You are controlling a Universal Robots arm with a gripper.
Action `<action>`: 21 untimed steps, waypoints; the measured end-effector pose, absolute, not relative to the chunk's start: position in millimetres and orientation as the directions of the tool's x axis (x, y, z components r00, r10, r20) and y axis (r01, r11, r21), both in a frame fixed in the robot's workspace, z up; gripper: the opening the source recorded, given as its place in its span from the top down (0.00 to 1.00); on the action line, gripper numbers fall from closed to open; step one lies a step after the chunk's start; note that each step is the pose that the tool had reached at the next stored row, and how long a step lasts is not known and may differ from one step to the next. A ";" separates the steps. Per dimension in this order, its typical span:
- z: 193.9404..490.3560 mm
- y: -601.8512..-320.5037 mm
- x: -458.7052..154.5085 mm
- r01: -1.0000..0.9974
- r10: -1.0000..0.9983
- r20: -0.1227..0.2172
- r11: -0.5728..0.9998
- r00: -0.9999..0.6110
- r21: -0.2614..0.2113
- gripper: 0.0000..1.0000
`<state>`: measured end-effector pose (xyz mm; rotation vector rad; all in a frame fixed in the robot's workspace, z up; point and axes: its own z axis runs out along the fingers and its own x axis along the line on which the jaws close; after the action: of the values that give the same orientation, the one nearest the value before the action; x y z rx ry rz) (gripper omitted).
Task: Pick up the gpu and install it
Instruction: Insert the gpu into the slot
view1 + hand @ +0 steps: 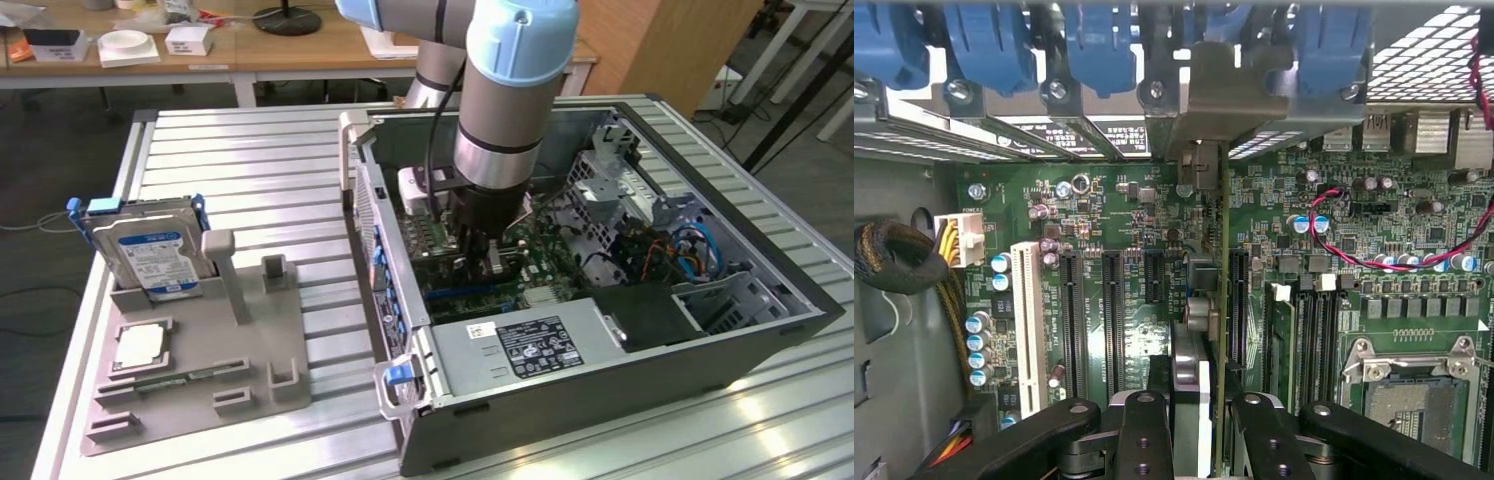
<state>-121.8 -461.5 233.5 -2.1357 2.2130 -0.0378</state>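
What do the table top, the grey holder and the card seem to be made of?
The table top looks like bare aluminium: silvery ribbed slats with a dull shine. The grey holder looks like matte plastic: even grey, no gleam. The card is probably circuit board, by its thin green edge.

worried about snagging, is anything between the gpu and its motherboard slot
Nothing visible. The gripper holds the gpu edge-on over the black slots on the motherboard; the red-black wire lies apart from it.
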 end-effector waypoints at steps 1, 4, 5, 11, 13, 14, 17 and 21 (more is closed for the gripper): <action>233.4 -461.5 -121.8 -0.997 -0.999 -0.030 0.036 -0.034 -0.063 0.72; 233.1 -461.5 -121.8 -0.997 -0.999 -0.030 0.035 -0.033 -0.063 0.72; 233.0 -461.5 -121.8 -0.997 -0.999 -0.030 0.035 -0.033 -0.063 0.72; 232.4 -461.5 -121.8 -0.997 -0.999 -0.030 0.035 -0.033 -0.063 0.72; 232.1 -461.5 -121.8 -0.997 -0.999 -0.030 0.035 -0.033 -0.063 0.72; 231.9 -461.5 -121.8 -0.997 -0.999 -0.030 0.035 -0.033 -0.063 0.72; 231.6 -461.5 -121.8 -0.997 -0.999 -0.030 0.035 -0.033 -0.063 0.72; 231.7 -461.5 -121.8 -0.997 -0.999 -0.030 0.035 -0.033 -0.063 0.72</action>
<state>-121.8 -461.5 231.7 -2.1371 2.2116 -0.0378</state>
